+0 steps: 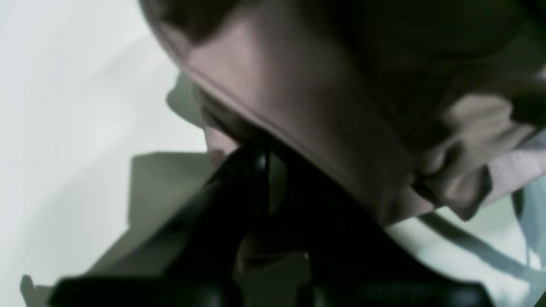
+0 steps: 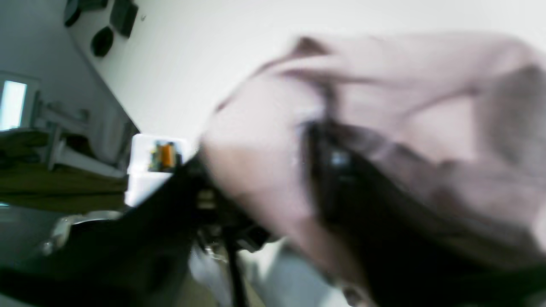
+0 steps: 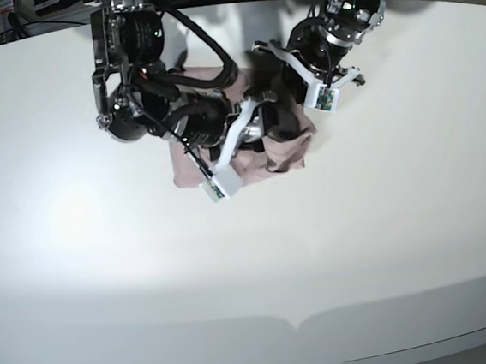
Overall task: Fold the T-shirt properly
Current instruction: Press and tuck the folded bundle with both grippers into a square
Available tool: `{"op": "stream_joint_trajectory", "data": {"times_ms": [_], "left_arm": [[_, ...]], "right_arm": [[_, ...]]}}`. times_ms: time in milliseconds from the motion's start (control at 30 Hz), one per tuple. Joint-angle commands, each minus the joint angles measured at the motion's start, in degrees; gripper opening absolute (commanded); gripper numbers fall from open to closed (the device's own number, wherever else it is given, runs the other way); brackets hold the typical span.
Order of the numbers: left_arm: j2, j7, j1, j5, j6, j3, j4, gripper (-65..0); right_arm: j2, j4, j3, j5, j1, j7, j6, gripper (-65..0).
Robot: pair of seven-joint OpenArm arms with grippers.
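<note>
The white surface (image 3: 335,242) fills the base view, with the 2 black arms meeting over its far middle. The T-shirt (image 3: 287,152), dusty pink, lies bunched in a small heap under and between them. The left gripper (image 1: 264,166) has its jaws pinched together with pink cloth lying against them; whether cloth is caught between them cannot be told. The right gripper (image 2: 328,170) is draped in pink fabric, and its wrist view is too blurred to tell how its jaws stand. No label or writing on the cloth can be read.
</note>
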State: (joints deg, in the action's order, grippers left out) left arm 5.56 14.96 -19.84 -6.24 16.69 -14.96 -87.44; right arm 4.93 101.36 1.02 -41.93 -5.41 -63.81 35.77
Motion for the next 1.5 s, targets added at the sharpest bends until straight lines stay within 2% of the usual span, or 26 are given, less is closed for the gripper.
{"op": "stream_joint_trajectory", "data": {"times_ms": [0,100,267,400,633,800,867,933,1000,1067,1133,1167,1233,1300,1367,1400,1467], "left_arm": [[0.0,5.1,-0.9,0.9,0.4,-0.3,0.5,-65.0],[0.0,5.1,-0.9,0.9,0.4,-0.3,0.5,-65.0],[0.3,5.1,-1.0,0.9,0.4,0.0,0.1,-65.0],[1.6,6.6,-1.0,3.2,0.3,0.0,-3.0,-65.0],[7.8,11.9,-1.0,8.4,-8.8,0.0,-14.6,-65.0],[14.5,14.1,-1.0,8.3,-16.2,0.0,-22.9,-65.0],[16.3,14.7,-1.0,8.5,-18.1,0.0,-25.2,-65.0],[17.2,16.2,-1.0,12.6,-20.0,0.0,-26.3,-65.0],[17.8,17.5,-1.0,16.5,-23.8,0.0,-26.5,-65.0],[18.3,17.6,-1.0,15.4,-26.7,0.0,-26.6,-65.0],[18.3,17.3,-1.0,9.0,-26.3,-0.2,-26.6,-65.0],[18.3,16.6,-1.2,4.8,-25.6,-0.2,-26.6,-65.0],[18.3,14.4,-2.2,-2.3,-23.0,-0.2,-26.6,-65.0],[17.9,12.4,-3.5,-6.3,-21.0,-0.2,-26.6,-65.0],[16.9,12.0,-4.7,-7.6,-20.0,-0.2,-26.6,-65.0],[16.1,12.0,-5.3,-7.8,-19.6,-0.2,-26.6,-65.0],[14.3,12.0,-6.4,-7.8,-18.5,-0.2,-26.6,-65.0]], "right_arm": [[0.3,1.2,0.3,-3.7,0.8,1.3,0.2,-29.3],[0.7,1.2,0.6,-10.6,0.8,1.2,0.5,-29.0],[2.2,1.2,0.6,-16.7,0.8,-1.2,3.3,-29.0],[2.1,1.2,0.5,-20.0,1.1,-2.3,3.5,-29.0],[1.6,1.3,0.4,-20.4,3.0,-4.7,4.2,-29.0],[0.1,1.4,0.0,-17.2,4.3,-4.6,4.2,-29.0],[-0.6,1.4,-1.0,-16.5,4.6,-4.6,4.2,-29.0],[-1.5,1.4,-2.5,-16.6,4.6,-4.6,4.2,-29.0],[-2.6,1.4,-4.7,-16.6,4.6,-4.6,4.2,-29.0],[-3.9,1.4,-7.0,-16.6,4.6,-4.2,4.2,-29.0],[-5.3,1.4,-9.2,-16.5,4.6,-4.0,4.2,-29.4],[-6.0,1.4,-9.9,-16.5,4.6,-3.9,4.2,-30.6],[-7.5,1.4,-10.6,-13.8,4.6,-3.0,4.2,-38.4],[-8.9,1.4,-10.4,-9.6,4.6,-0.8,4.2,-50.5],[-10.0,1.4,-9.7,-6.8,4.6,1.6,4.2,-62.9],[-10.3,1.4,-9.0,-5.5,4.6,3.0,4.2,-65.0],[-10.3,1.2,-7.0,-2.4,4.6,5.0,4.2,-65.0]]}}
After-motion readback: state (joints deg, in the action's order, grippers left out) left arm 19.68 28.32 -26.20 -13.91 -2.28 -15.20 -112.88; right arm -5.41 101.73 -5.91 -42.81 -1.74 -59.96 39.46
